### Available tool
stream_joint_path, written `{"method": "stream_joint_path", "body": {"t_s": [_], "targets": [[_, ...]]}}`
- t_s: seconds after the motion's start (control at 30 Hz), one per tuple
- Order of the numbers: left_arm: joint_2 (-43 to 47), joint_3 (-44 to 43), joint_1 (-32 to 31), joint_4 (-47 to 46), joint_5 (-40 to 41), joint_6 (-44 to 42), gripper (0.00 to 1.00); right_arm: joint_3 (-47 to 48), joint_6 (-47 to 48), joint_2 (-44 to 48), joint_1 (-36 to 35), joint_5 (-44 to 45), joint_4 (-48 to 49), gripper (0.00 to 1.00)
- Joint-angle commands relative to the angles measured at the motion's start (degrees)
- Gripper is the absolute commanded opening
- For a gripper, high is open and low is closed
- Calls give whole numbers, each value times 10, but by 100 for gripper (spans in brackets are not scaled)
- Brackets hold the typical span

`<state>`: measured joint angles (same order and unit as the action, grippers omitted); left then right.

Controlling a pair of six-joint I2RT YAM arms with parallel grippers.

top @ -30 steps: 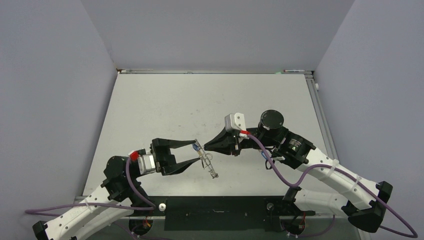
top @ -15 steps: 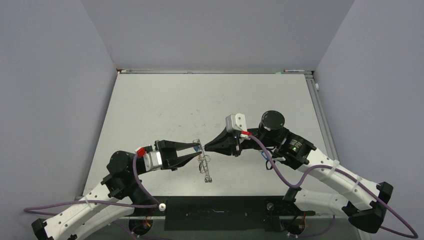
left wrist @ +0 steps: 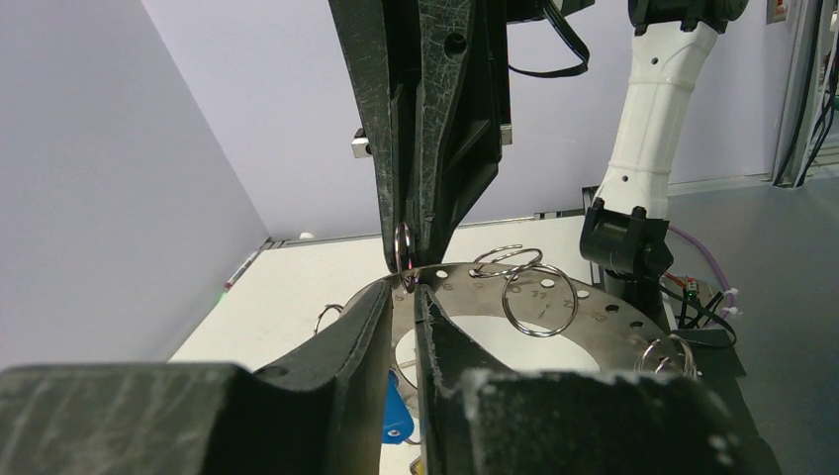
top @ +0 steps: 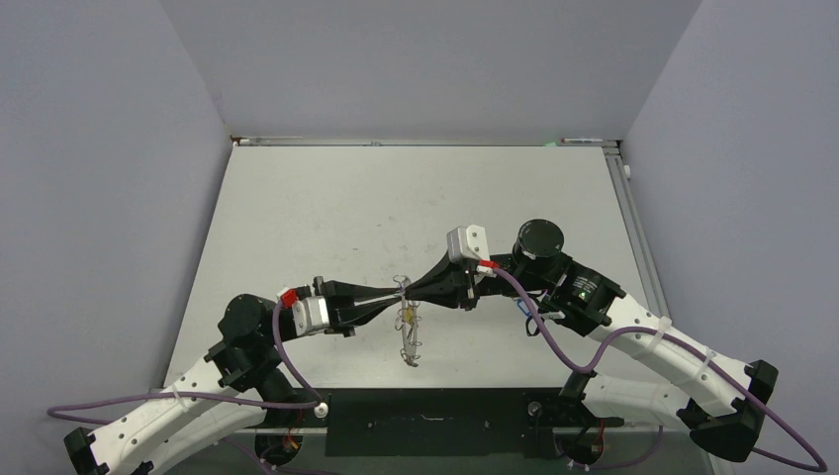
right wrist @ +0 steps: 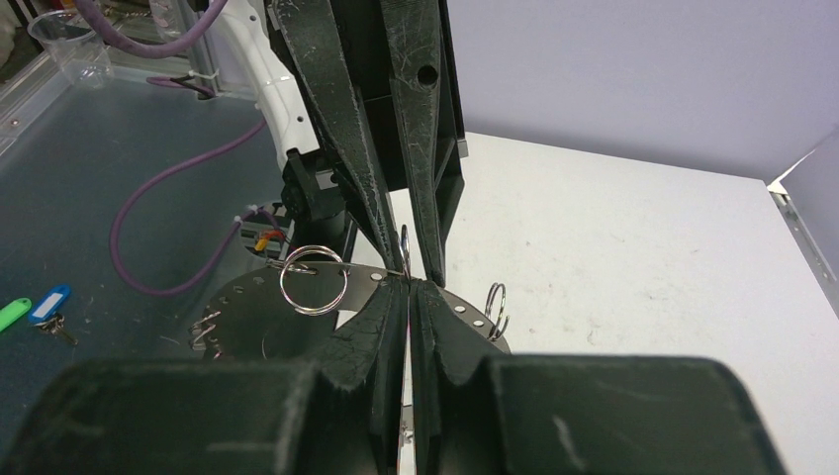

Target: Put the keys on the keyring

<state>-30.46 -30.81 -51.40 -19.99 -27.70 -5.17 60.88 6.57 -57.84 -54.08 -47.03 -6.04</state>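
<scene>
Centrally, right claw pinches keyring rim (table edges well apart).

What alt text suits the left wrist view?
The left gripper and right gripper meet tip to tip, only the right one pinching the rim of a large flat grey perforated metal ring. Small silver split rings sit on it; a blue plastic tag shows below.

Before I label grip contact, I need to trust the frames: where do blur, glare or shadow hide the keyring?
Top view: even soft light, faint shadows, keyring tiny. Left wrist: left fingers close, dark and soft; keyring sharp, mild glints. Right wrist: right fingers dark and soft; keyring crisp, no glare.
</scene>
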Motion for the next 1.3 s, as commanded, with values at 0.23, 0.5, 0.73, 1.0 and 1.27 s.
{"method": "stream_joint_path", "body": {"t_s": [0.23, 0.5, 0.73, 1.0, 1.27], "targets": [[3, -23, 0, -29, -11, 10, 21, -4, -2, 15, -3, -15, 54, 5], [5, -24, 0, -23, -14, 13, 8, -3, -5, 17, -3, -17, 55, 5], [-8, -16, -1, -49, -28, 18, 0, -5, -17, 19, -3, -33, 85, 5], [-20, -24, -1, -39, 42, 18, 0, -12, -32, 25, -3, 51, 76, 30], [-13, -15, 0, -35, 116, 6, 0, -13, -30, 34, -2, 85, 62, 53]]}}
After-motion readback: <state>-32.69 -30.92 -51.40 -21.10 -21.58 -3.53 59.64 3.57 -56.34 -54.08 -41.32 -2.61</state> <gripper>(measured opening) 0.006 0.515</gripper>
